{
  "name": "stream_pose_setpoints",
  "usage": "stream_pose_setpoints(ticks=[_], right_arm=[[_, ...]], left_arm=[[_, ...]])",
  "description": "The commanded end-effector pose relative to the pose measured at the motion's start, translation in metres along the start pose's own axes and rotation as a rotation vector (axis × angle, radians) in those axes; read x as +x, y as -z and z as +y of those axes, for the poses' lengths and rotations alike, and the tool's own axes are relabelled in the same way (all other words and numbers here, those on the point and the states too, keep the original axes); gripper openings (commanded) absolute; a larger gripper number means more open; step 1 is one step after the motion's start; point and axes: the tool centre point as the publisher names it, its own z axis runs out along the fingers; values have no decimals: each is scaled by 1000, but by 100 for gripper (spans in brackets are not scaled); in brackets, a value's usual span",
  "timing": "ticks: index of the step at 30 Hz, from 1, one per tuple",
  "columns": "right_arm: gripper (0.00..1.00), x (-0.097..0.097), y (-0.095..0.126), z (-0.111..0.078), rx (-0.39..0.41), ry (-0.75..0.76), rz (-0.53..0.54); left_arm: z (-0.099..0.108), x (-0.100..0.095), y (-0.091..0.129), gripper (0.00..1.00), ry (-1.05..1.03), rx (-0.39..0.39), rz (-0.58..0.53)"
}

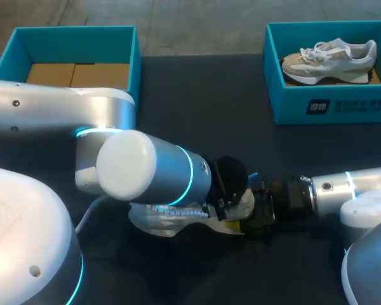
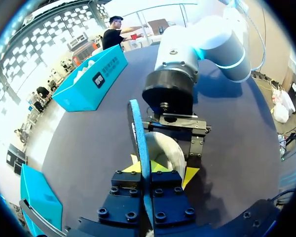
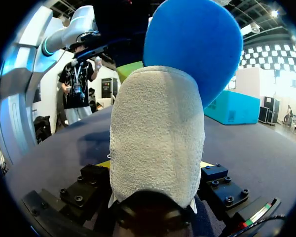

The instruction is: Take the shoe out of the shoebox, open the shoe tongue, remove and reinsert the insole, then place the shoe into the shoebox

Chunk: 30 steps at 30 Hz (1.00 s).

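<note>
Our left fingers [image 2: 131, 168] were closed on a blue insole [image 2: 139, 131], which stood on edge between them, above the heel of a white shoe [image 1: 157, 221]. Our right fingers [image 3: 89, 185] were clamped on that heel from both sides. The shoe was at the near middle of the dark table [image 1: 203, 101]. Far back, the right teal shoebox [image 1: 330, 107] held a beige sneaker [image 1: 330, 58]; the left shoebox [image 1: 134, 63] held brown cardboard [image 1: 76, 74].

The pale shoe [image 3: 158, 143] sits heel-first, gripped between the jaws. A blue insole [image 3: 192, 44] rises just ahead of them.
</note>
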Motion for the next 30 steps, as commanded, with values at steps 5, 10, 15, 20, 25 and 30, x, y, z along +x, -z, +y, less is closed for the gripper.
stream_pose_setpoints(ticks=[5, 10, 15, 20, 25, 30], right_arm=[[0, 1, -2, -1, 3, -1, -2], [0, 1, -2, -1, 3, -1, -2], [0, 1, -2, -1, 3, -1, -2], [0, 1, -2, -1, 3, -1, -2], [0, 1, -2, -1, 3, -1, -2], [0, 1, -2, -1, 3, -1, -2]], left_arm=[[-15, -2, 20, 0, 2, -6, 64], [-24, 0, 30, 0, 8, -13, 110], [-32, -3, 44, 0, 34, 8, 174], [-40, -3, 54, 0, 44, 9, 270], [-45, -7, 64, 0, 68, 13, 395], [-51, -15, 83, 0, 72, 75, 536]])
